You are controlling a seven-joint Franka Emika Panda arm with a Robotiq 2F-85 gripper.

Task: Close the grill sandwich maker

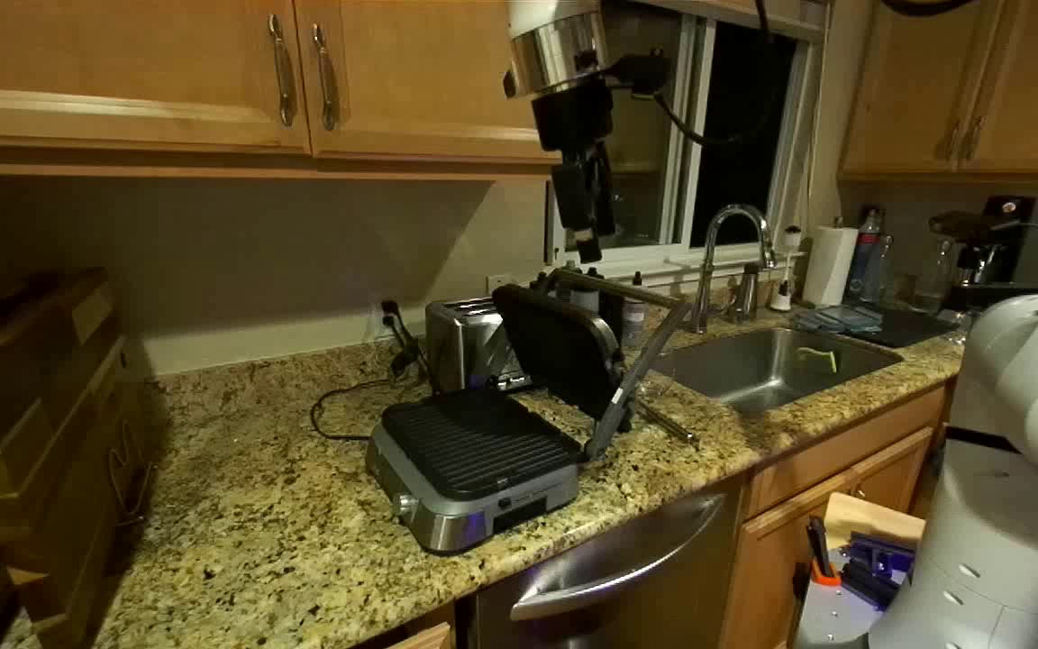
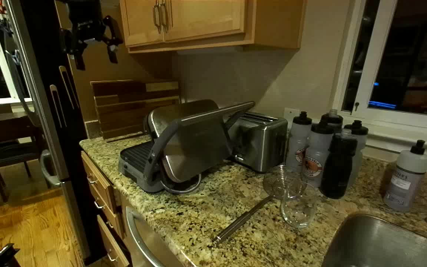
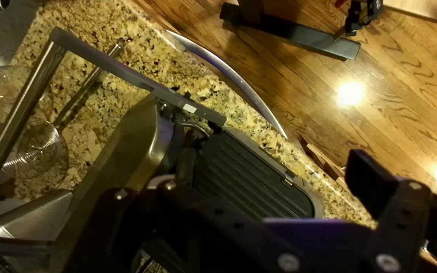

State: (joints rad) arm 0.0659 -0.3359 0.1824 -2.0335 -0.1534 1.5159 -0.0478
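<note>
Grill sandwich maker (image 1: 503, 427) stands open near bottles (image 2: 320, 145) with blurred logos (image 2: 312, 168)

Bottle label (image 2: 402, 182) partly reads "YERS"; 2 drink bottles' (image 2: 319, 146) orange logos (image 2: 313, 167) illegible.

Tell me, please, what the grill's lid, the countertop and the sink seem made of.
Lid, outside: satin metal, perhaps stainless steel, from its soft grey sheen.
Countertop: polished stone, probably granite, from its mottled speckles and glossy edge.
Sink: likely brushed steel, from its grey, blurred reflections.
</note>
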